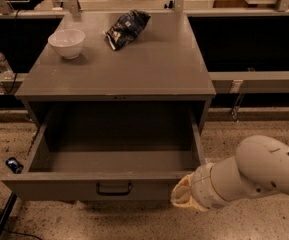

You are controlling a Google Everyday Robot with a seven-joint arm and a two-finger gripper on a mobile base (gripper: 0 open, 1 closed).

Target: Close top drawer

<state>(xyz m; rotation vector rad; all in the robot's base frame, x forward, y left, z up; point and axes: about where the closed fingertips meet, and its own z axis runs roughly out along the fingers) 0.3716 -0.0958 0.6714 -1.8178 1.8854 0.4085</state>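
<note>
The top drawer of the grey metal cabinet stands pulled far out and is empty inside. Its flat grey front carries a small dark loop handle at the middle. My white arm comes in from the lower right. Its gripper is at the right end of the drawer front, close to or touching the front right corner, right of the handle. The fingers are shut.
On the cabinet top sit a white bowl at the back left and a dark snack bag at the back middle. A water bottle stands on the left ledge. A small dark object lies on the speckled floor at left.
</note>
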